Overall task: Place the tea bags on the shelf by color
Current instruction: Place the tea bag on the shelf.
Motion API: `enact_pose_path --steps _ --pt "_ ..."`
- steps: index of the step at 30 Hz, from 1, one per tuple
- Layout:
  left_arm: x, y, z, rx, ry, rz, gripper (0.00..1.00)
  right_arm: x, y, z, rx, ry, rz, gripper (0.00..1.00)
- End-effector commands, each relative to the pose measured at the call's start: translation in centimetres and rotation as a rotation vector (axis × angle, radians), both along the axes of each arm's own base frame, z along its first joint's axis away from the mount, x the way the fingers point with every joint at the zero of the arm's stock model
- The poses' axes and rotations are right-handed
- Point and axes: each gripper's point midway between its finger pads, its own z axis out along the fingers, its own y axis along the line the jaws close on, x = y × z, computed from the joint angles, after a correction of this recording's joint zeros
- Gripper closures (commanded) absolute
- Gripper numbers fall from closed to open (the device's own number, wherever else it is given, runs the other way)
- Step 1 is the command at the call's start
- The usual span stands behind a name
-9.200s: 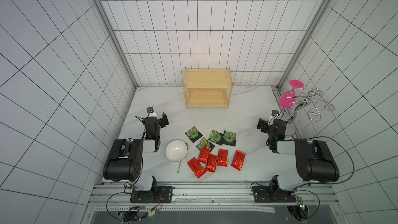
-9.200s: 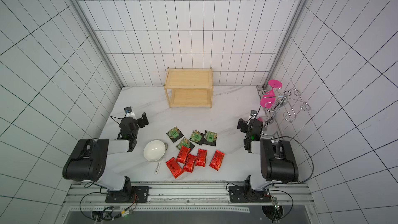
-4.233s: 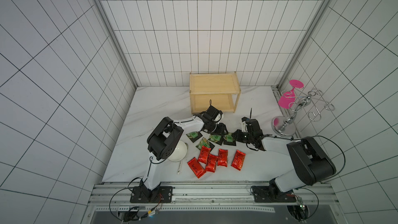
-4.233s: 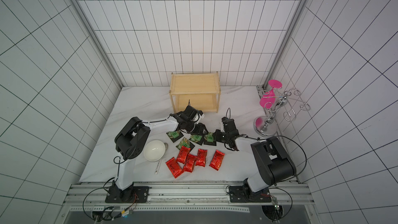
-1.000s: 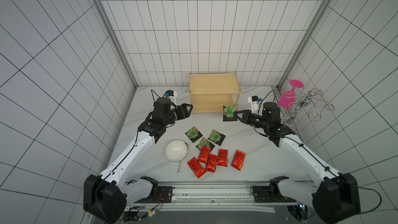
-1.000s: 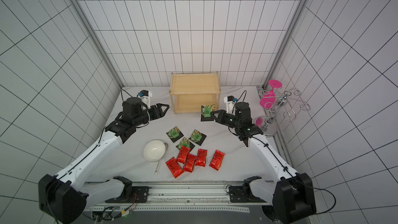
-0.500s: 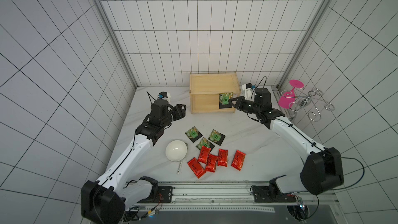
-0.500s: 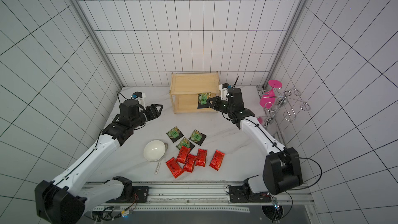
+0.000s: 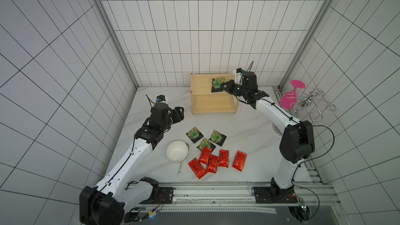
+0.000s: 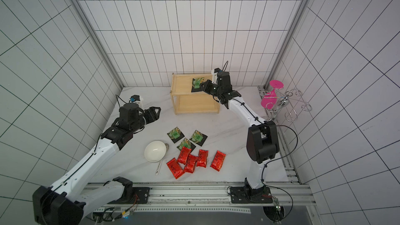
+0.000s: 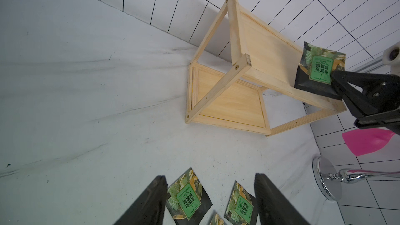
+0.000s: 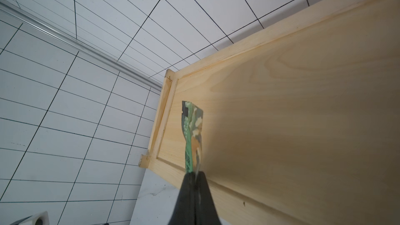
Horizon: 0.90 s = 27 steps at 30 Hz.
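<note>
Risk, a bad landing: my right fingers (image 12: 194,183) have the black sachet (image 11: 318,68) by one corner. It stands tilted and a little twisted over about the middle of the top board of the shelf (image 9: 201,84). Let go like this, I judge it could tip over the low rim and slide down to the counter (image 9: 249,130).
Risk, a nudged shelf: the rack looks like light wood on thin posts. If my right arm dips too far or pushes inward while lowering, the whole thing could skid toward the wall.
Risk, mixed colours: nothing else lies on either board, so this packet decides which tier is black. A red one landing beside it would spoil the sort.
Right fingers: pressed together on the sachet's dark edge, pinching nothing else. I cannot tell whether the packet touches the board.
Left fingers (image 11: 151,204): spread well apart, holding nothing. They hang above the counter, aimed toward three more black sachets (image 9: 194,134) lying flat near its middle.
Left to move: those three, plus five red pouches (image 9: 212,163) clustered just nearer my base. One pouch touches or overlaps the nearest sachet.
Risk, the bowl (image 9: 177,151): it sits just beside that cluster, so a careless left reach could knock it.
</note>
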Motion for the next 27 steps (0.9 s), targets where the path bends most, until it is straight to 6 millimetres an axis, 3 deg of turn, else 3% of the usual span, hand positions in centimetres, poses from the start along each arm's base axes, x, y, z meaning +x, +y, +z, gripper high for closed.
enact_pose_path --steps 1,15,27 --pt "0.1 0.5 0.1 0.015 -0.012 0.020 0.32 0.9 2.3 1.7 0.030 -0.024 0.027 1.00" --pt "-0.4 0.3 0.1 0.007 -0.013 0.007 0.33 1.9 9.0 1.6 0.123 0.032 0.142 1.00" --pt "-0.6 0.1 0.2 0.013 -0.019 0.001 0.32 1.7 11.3 -0.9 0.097 0.087 0.178 1.00"
